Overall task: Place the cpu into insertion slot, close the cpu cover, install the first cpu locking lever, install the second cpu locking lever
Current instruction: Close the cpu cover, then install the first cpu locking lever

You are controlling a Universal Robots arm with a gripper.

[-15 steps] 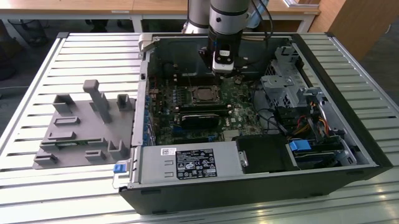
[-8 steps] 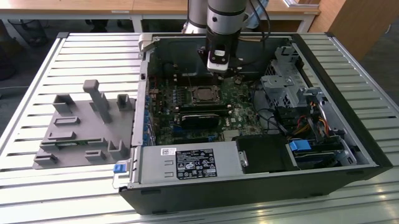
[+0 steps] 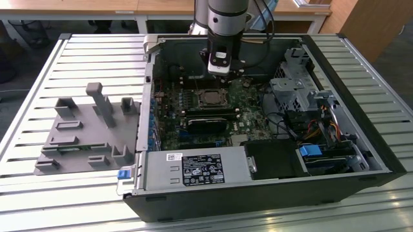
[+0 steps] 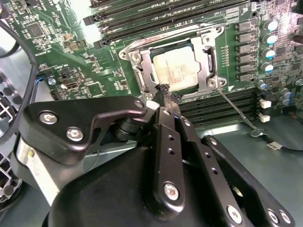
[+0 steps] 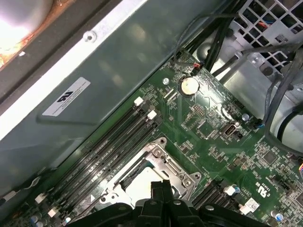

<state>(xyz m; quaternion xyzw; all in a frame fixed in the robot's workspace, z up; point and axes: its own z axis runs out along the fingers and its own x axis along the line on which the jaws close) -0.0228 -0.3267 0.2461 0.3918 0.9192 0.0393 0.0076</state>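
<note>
gripper (image 4: 163, 92): fingers pinched together, tips at a corner of the cpu cover (image 4: 206, 53).
cpu (image 4: 179, 66): flat, framed by cover's window.
locking lever (image 4: 236, 109): thin rod slanting off cover's corner.

One cpu (image 4: 177, 71), one cover (image 4: 143, 71), one gripper (image 4: 163, 90), one motherboard (image 4: 61, 52), one case (image 3: 258, 198), one coin cell (image 5: 190, 85), one grey fixture (image 3: 77, 140), one table (image 3: 38, 203).

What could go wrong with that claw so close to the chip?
1. The gripper has its tip at a corner of the cover, right beside the cpu. A sideways slip could scrape small parts on the board.
2. The thin lever angles away from the cover, seemingly unlatched. It looks easy to miss or bend.
</note>
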